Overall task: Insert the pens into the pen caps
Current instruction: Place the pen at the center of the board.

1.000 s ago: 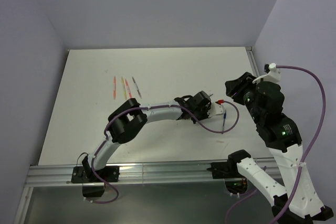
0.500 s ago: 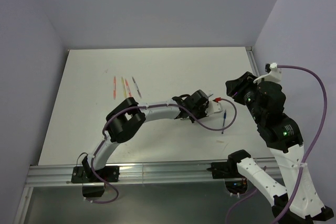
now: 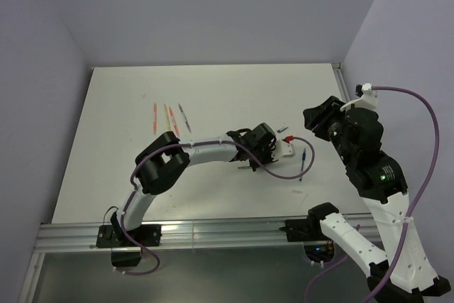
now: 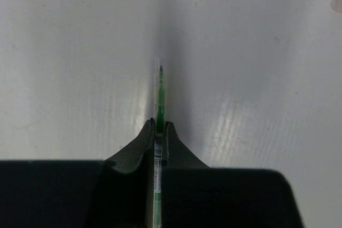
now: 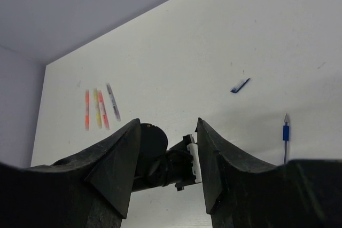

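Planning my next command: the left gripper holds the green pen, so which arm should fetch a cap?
Right, probably: the right gripper is open and empty, with the dark blue cap on the table in its view. The left gripper is shut on the green pen.

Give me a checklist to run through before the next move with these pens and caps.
1. Grip: ok, the left gripper is shut on the green pen, tip pointing ahead.
2. Cap at that tip: cannot tell, only a faint clear outline there.
3. Free arm: ok, the right gripper is open and empty.
4. Next pen: ok, the blue pen lies loose on the table.
5. Loose cap: ok, the dark blue cap lies in the open, apart from the blue pen.
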`<state>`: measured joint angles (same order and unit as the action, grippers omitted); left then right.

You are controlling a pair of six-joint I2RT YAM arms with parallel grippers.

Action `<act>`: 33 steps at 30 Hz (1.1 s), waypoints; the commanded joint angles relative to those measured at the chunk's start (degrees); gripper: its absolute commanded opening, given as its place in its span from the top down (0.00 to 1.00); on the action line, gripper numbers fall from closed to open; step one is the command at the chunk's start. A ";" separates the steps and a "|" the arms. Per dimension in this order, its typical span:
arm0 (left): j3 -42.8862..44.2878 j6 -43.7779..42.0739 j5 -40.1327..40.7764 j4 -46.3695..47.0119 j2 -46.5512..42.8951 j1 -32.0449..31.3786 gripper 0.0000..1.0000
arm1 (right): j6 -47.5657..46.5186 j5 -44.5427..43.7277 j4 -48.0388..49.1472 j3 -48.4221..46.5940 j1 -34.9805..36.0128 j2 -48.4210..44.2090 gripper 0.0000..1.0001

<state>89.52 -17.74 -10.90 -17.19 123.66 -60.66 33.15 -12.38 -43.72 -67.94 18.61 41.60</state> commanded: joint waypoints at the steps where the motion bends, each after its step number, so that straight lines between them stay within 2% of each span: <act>1: -2.84 0.16 -3.61 -0.83 -5.00 -0.24 0.96 | -0.71 -0.45 1.62 -0.70 0.29 0.84 0.46; 8: -12.60 5.25 -8.34 4.35 -10.97 0.90 0.99 | -0.89 0.25 3.12 -0.96 0.29 2.34 0.46; 14: -9.63 4.20 -3.70 -0.29 -7.56 0.64 0.98 | -0.63 1.48 3.47 -0.52 0.29 2.87 0.46; 33: -4.88 5.43 1.75 -1.97 -10.80 0.63 0.72 | -1.68 0.60 1.45 -1.49 0.29 0.93 0.46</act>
<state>81.36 -13.23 -10.41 -18.85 116.05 -59.96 32.47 -11.11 -42.92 -67.94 18.61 43.20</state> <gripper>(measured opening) 0.261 0.543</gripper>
